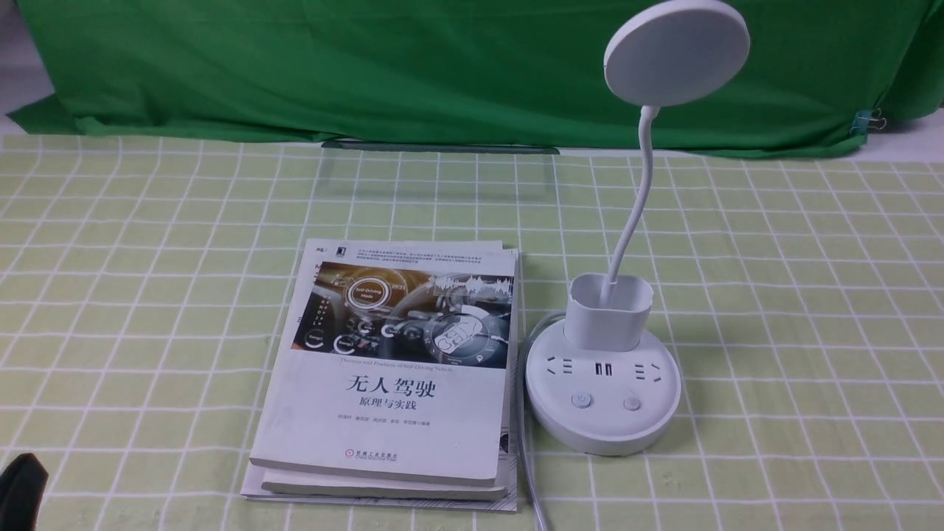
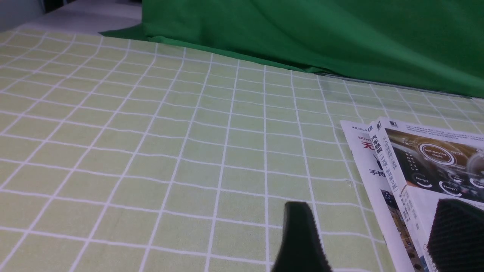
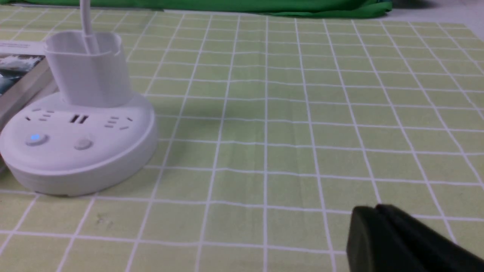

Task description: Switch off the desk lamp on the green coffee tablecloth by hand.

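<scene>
Desk lamp [image 1: 623, 324] button [image 3: 34, 138] glowed unpressed; my right gripper [image 3: 378, 226] sat closed and empty, left gripper [image 2: 378, 234] spread wide.

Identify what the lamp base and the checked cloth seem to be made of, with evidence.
Desk lamp: probably smooth matte white plastic, given its moulded sockets and soft sheen. Green coffee tablecloth: likely thin woven fabric, since it shows creases and ripples.
</scene>
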Robot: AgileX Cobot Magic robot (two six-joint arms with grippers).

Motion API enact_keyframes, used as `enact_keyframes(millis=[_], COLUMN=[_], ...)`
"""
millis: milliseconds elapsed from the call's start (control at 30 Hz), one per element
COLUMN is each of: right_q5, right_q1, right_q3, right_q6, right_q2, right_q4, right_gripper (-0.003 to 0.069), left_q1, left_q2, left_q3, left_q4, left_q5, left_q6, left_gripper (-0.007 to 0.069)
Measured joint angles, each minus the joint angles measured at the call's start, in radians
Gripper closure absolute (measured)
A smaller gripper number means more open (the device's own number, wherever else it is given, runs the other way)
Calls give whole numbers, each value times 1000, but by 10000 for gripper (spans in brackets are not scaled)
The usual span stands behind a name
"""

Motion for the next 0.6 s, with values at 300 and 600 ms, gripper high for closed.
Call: enact_keyframes(millis=[300,600], right_q5=[0,0], right_q1=[0,0], right_q3=[0,0], right_q6=[1,1], right_q2=[0,0], right_q4=[0,0], right_gripper=[590,585], left_q1=[0,0], left_q2=[0,0], left_q3=[0,0], left_q4=[0,0], left_q5=[0,0], left_q6=[0,0], left_gripper=[214,214])
